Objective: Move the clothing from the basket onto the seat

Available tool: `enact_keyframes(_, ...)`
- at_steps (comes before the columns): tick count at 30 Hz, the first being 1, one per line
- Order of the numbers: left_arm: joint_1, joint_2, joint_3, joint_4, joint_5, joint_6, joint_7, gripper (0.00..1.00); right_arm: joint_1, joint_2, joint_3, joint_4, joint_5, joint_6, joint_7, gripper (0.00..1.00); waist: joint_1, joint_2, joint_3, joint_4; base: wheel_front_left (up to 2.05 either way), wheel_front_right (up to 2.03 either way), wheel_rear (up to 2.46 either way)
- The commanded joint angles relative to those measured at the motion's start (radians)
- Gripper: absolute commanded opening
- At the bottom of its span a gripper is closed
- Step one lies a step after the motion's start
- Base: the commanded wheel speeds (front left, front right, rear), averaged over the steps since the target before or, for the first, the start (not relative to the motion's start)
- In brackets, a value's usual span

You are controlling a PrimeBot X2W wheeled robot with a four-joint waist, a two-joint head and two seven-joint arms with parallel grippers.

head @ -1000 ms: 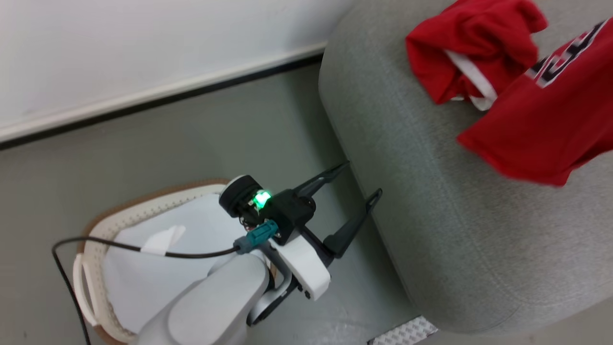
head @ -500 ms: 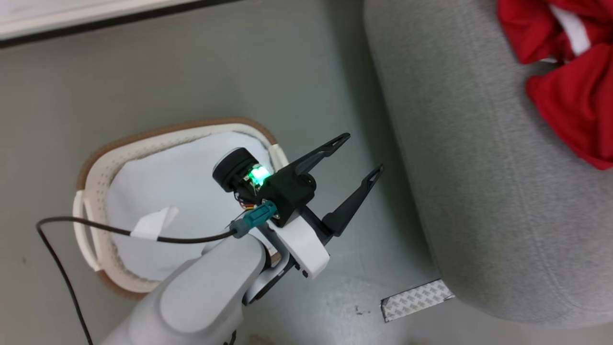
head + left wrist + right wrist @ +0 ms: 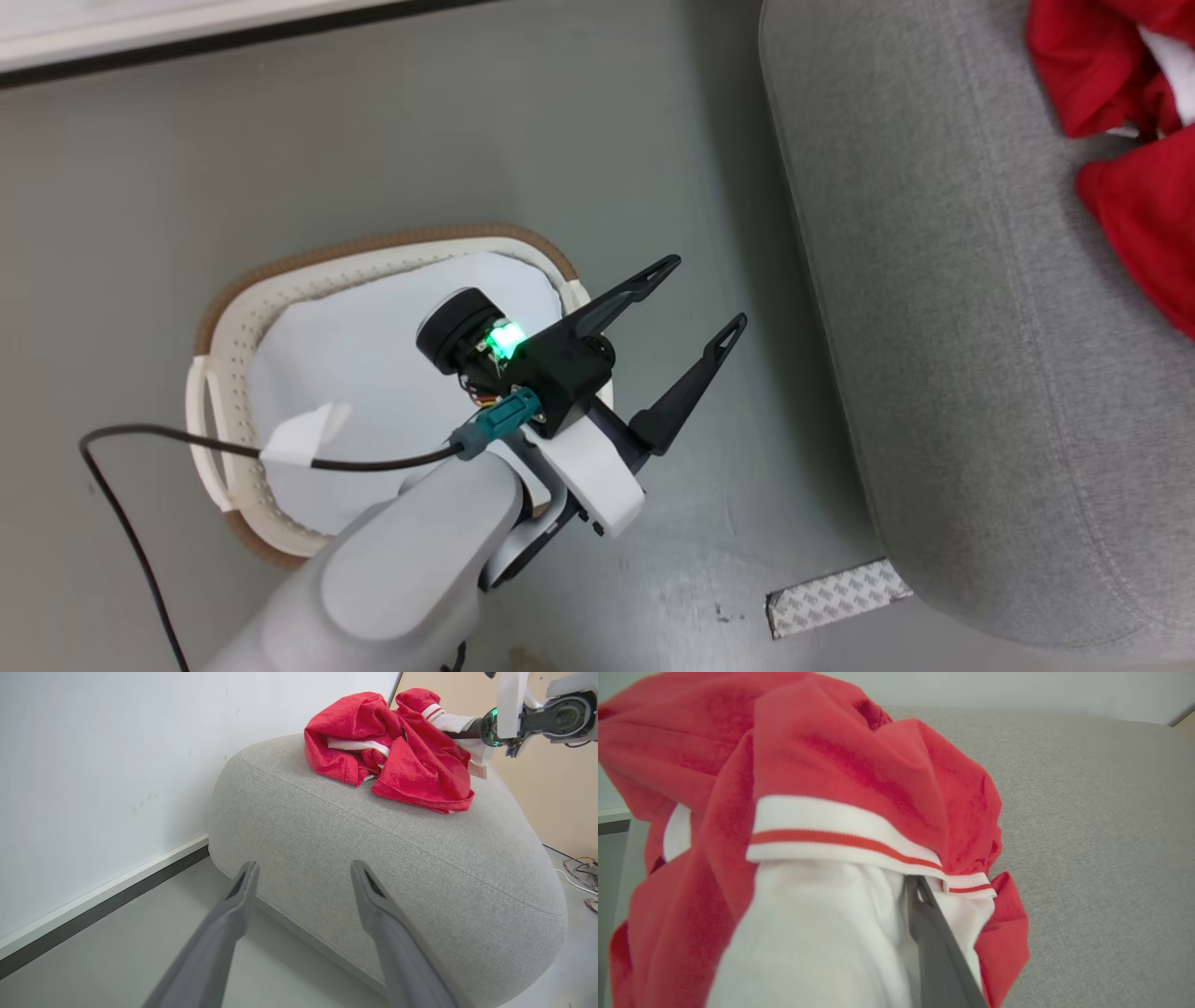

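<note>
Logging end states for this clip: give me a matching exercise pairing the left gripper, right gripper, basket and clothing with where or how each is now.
Things:
1. left gripper
2. right gripper
3. basket
4. clothing

Places or states:
A. heaped on the seat
B. on the floor, beside the seat
C. open, above the floor
D. at the clothing's white trim

Pairs: 1-C, 2-D, 3-B, 4-A
</note>
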Motion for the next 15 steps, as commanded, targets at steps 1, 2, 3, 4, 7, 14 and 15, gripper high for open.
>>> enact_keyframes(1, 0.003, -0.001, 0.002, 0.005, -0.003, 0.001, -0.011, 1.0, -0.008, -0.005, 0.017, 0.009, 0.011, -0.002, 0.01, 1.0, -0.0002, 0.0, -0.02, -0.001, 0.0, 0.0, 0.0)
enact_keyframes(2, 0.008, -0.001, 0.003, 0.011, -0.007, 0.002, -0.013, 1.0, -0.01, -0.01, 0.032, 0.01, 0.015, -0.002, 0.016, 1.0, -0.0002, 0.0, -0.033, -0.003, 0.0, 0.0, 0.0)
enact_keyframes(3, 0.015, -0.001, 0.005, 0.018, -0.01, 0.002, -0.017, 1.0, -0.011, -0.012, 0.046, 0.012, 0.018, -0.002, 0.021, 1.0, -0.0002, 0.0, -0.05, -0.005, 0.0, 0.0, 0.0)
enact_keyframes(4, 0.021, -0.003, 0.007, 0.023, -0.013, 0.004, -0.021, 1.0, -0.009, -0.019, 0.064, 0.012, 0.021, -0.002, 0.03, 1.0, -0.0002, 0.0, -0.065, -0.007, 0.0, 0.0, 0.0)
enact_keyframes(7, 0.046, -0.005, 0.014, 0.038, -0.025, 0.007, -0.027, 1.0, 0.004, -0.036, 0.115, 0.018, 0.022, -0.002, 0.067, 1.0, -0.0002, 0.0, -0.128, -0.012, 0.0, 0.0, 0.0)
enact_keyframes(14, 0.126, -0.007, 0.056, 0.055, -0.063, 0.024, -0.041, 1.0, 0.018, -0.091, 0.228, -0.087, 0.003, -0.002, 0.119, 1.0, -0.0002, 0.0, -0.3, -0.019, 0.0, 0.0, 0.0)
enact_keyframes(15, 0.137, -0.007, 0.064, 0.053, -0.064, 0.029, -0.041, 1.0, 0.021, -0.101, 0.237, -0.109, 0.001, -0.002, 0.12, 1.0, -0.0002, 0.0, -0.32, -0.018, 0.0, 0.0, 0.0)
